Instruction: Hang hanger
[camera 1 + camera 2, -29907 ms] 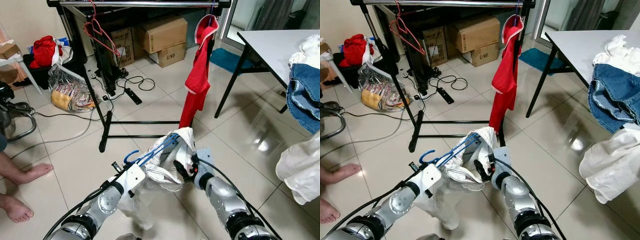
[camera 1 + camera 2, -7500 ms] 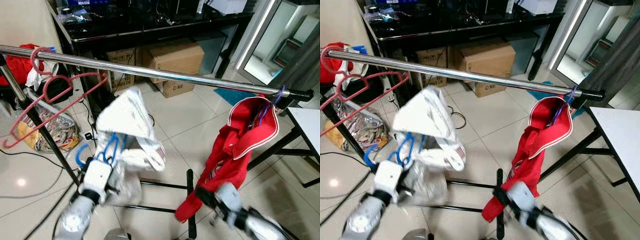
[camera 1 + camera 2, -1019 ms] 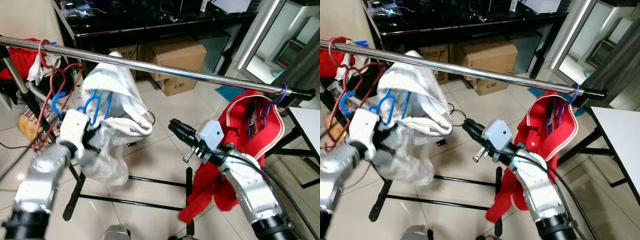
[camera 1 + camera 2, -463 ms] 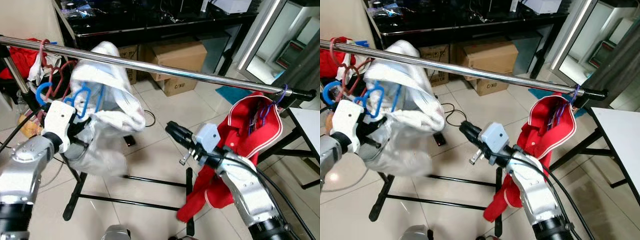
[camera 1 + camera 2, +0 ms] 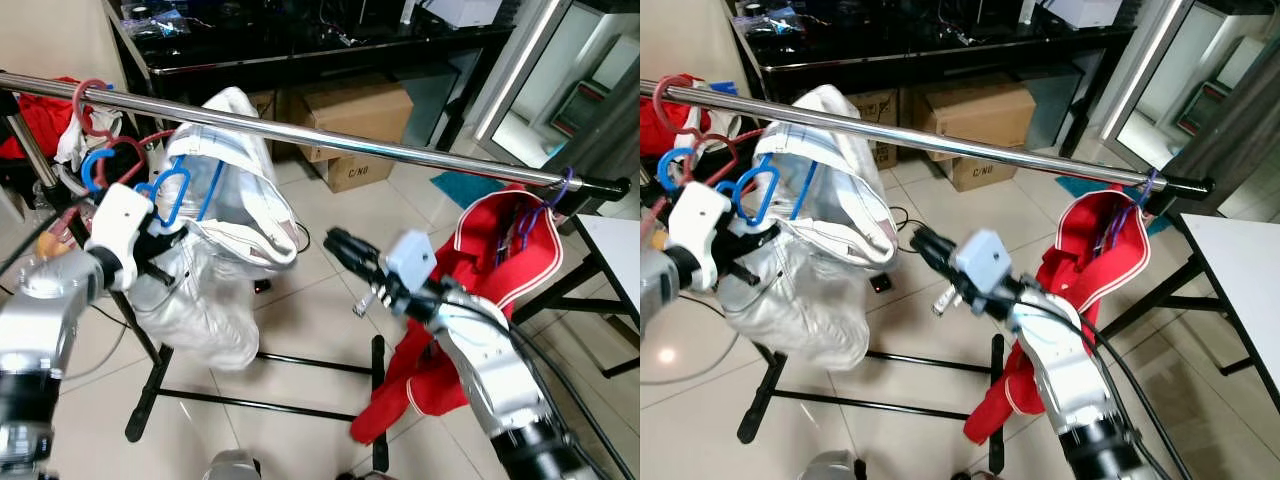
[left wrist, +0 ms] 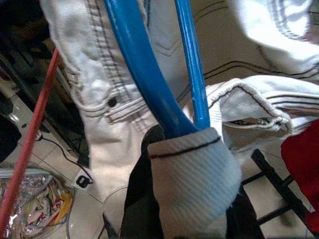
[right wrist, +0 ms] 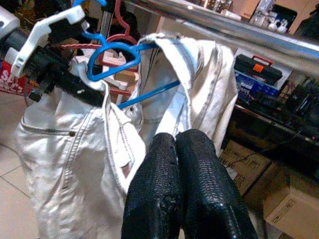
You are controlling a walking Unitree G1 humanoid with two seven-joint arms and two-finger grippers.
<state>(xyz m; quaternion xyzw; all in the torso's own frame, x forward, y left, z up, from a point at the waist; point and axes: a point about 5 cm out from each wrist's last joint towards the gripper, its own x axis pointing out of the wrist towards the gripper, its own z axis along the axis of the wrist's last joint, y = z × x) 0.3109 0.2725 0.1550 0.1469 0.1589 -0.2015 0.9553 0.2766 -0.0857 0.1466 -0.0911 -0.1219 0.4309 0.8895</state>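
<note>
I note a red garment with white trim (image 5: 470,310) hanging at the far right on a purple hanger (image 5: 556,190). A red wire hanger (image 5: 88,100) hangs at the far left. Behind, on the tiled floor (image 5: 330,230), stand brown cardboard boxes (image 5: 355,120) under a black glass-topped desk (image 5: 300,45). A red cloth heap (image 5: 30,115) lies at the left. A white table corner (image 5: 615,245) shows at the right edge.

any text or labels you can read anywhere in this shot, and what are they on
"C/N0" or similar, partly blurred: small cardboard box on the floor behind the steel rail.
White letters on a red bag behind the left gripper: cut off, unreadable.
Orange label on a dark case: too small to read.
White jeans on the blue hanger: no print visible.
</note>
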